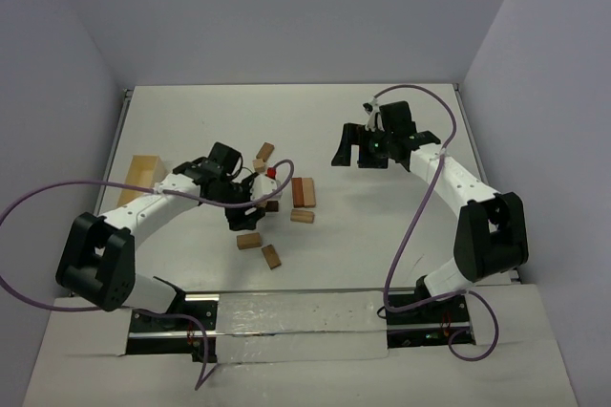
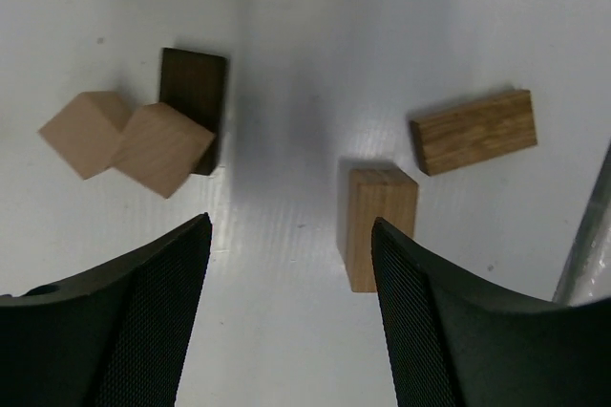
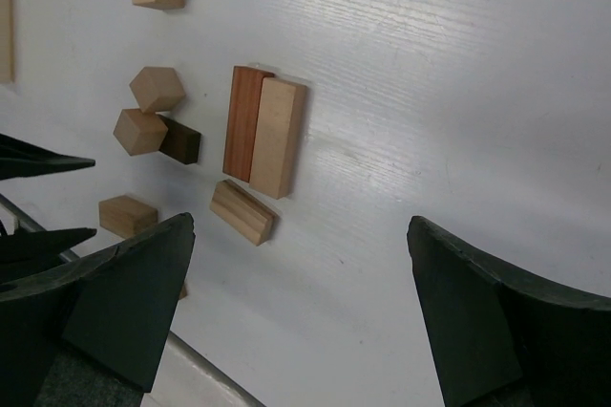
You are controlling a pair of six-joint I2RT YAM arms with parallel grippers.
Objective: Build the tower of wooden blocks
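Far left: pale wooden box [image 1: 141,178], not part of job. Then left pincer [image 2: 291,235]: spread wide, empty, low over surface [image 1: 344,245]. One tan block [image 2: 368,202] just inside its right finger, dark brown block [image 2: 196,92] beyond.

Centre: wood blocks [image 1: 249,241] scattered, no tower standing; reddish-brown and tan pair [image 3: 265,135] side by side, touching.

Right: right pincer [image 3: 301,235] wide, empty, well apart.

Judgement: centre tan block between fingers, square to its long sides, before closing.
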